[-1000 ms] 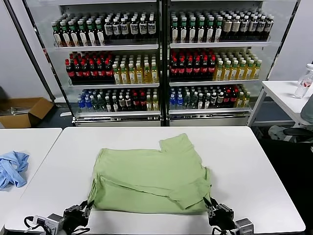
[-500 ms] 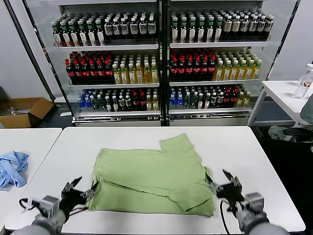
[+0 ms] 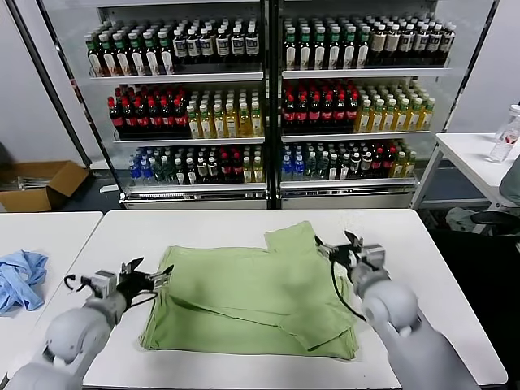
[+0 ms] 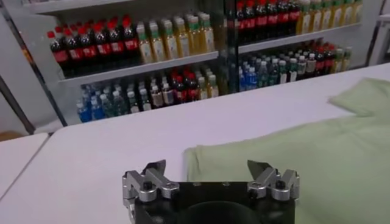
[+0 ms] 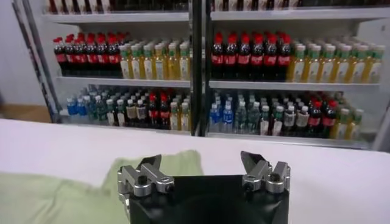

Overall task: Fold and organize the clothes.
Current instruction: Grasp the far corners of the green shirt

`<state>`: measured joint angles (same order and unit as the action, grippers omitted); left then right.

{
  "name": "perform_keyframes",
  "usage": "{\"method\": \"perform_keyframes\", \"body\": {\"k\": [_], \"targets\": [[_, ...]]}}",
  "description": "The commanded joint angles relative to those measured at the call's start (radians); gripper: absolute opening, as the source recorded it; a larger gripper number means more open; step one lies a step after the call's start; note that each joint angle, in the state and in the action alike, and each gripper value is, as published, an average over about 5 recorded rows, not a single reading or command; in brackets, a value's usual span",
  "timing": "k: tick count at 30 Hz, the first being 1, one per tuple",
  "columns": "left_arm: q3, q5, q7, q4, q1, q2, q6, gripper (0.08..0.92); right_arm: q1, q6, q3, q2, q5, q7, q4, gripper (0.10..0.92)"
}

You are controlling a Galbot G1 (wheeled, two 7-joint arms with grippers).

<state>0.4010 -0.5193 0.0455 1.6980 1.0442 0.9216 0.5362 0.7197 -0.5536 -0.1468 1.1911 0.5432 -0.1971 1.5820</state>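
Both grippers are seen released in the head view: the left gripper [image 3: 149,275] is held at the shirt's left edge, the right gripper [image 3: 345,246] at the right edge beside the raised sleeve. The light green shirt [image 3: 252,294] is laid folded on the white table [image 3: 422,301]; collar, buttons and print are hidden. A blue garment [image 3: 20,279] is partly cut off on the adjacent table.

From the left wrist, the left gripper [image 4: 210,175] is shown spread, nothing between its fingers, over the shirt [image 4: 292,152] corner.

From the right wrist, the right gripper [image 5: 203,169] is shown spread above the sleeve [image 5: 170,164]; bottle shelves [image 5: 244,73] are blurred behind
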Motion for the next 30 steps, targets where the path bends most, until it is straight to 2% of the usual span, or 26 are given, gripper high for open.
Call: {"method": "perform_keyframes", "body": {"k": [1,10,21,25,30], "targets": [[-0.139,0.021,0.034,-0.270,-0.259,0.010,-0.012,0.823,-0.248,0.009,0.087,0.109,-0.023,0.001,-0.323,0.823],[-0.164,0.080,0.058,-0.420,-0.336,0.053,-0.024,0.823,-0.267,0.051,0.091,0.196,-0.087,0.018,-0.479,0.823],[-0.165,0.073,0.100,-0.400,-0.319,0.059,-0.001,0.816,-0.260,0.059,0.081,0.213,-0.094,0.004,-0.518,0.819],[-0.163,0.073,0.107,-0.402,-0.310,0.065,-0.003,0.748,-0.256,0.048,0.079,0.212,-0.088,0.003,-0.519,0.741],[-0.160,0.070,0.109,-0.400,-0.297,0.065,-0.005,0.601,-0.247,0.044,0.075,0.215,-0.073,0.005,-0.524,0.603]]}}
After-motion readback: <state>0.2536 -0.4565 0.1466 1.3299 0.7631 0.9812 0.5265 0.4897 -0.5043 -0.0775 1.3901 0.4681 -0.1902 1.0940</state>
